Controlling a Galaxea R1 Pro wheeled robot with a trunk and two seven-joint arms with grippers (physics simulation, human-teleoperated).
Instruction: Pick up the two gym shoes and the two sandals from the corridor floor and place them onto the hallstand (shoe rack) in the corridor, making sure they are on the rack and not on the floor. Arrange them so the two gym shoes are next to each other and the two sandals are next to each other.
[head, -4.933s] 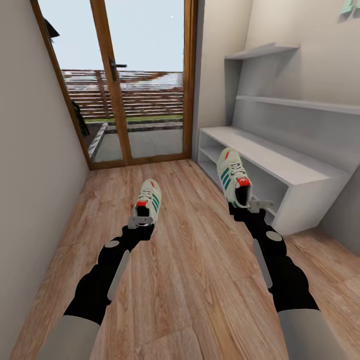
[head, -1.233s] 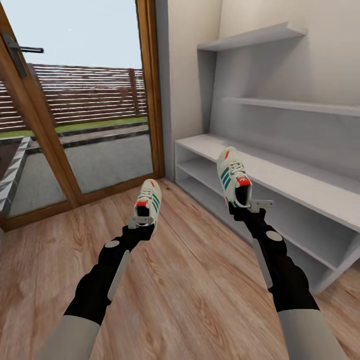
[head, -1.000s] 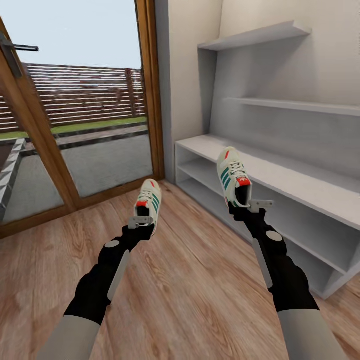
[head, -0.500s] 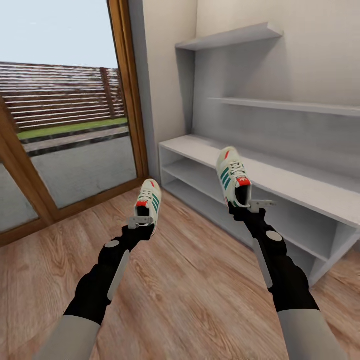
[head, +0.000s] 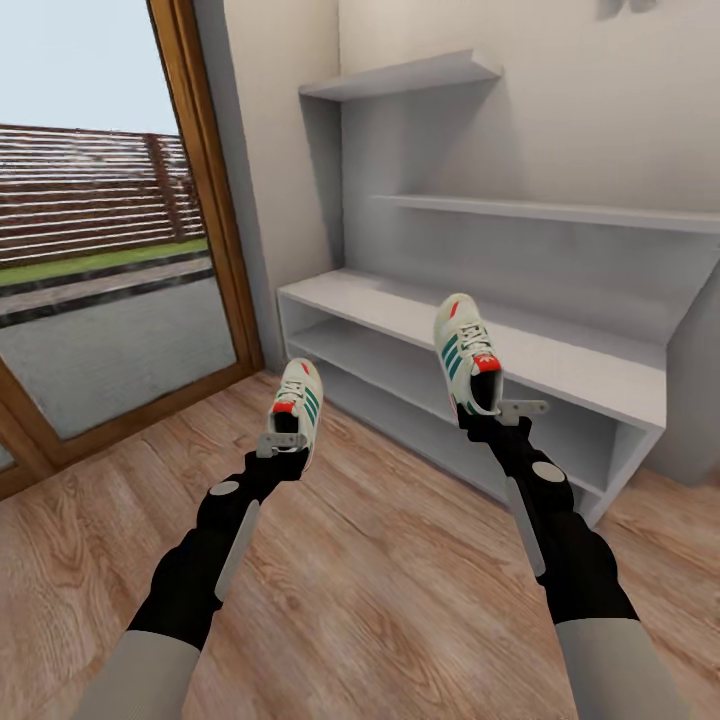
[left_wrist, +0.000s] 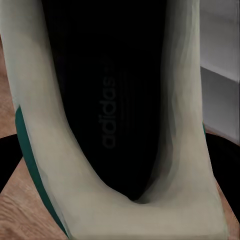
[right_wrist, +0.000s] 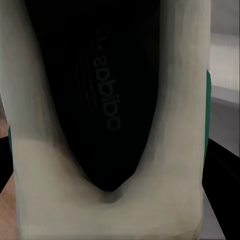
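Each of my grippers holds one cream gym shoe by its heel, toe pointing away from me. The left gripper (head: 283, 441) is shut on the left gym shoe (head: 300, 398), hanging above the wood-plank corridor floor (head: 380, 590). Held higher, the right gym shoe (head: 465, 358) sits in my shut right gripper (head: 492, 410), in front of the pale grey hallstand (head: 560, 365) and level with its bench top. The wrist views look into each gym shoe's dark insole (left_wrist: 107, 100) (right_wrist: 102, 95). The sandals are out of view.
The hallstand's two low bench shelves run along the right wall, with stepped upper shelves (head: 420, 75) above. A wood-framed glass door (head: 100, 260) stands at the left, a beige wall corner (head: 275, 150) beside it.
The whole view has swung right: the door slid leftward and the hallstand came more in front of me. Both arms and the shoes kept their pose relative to me.
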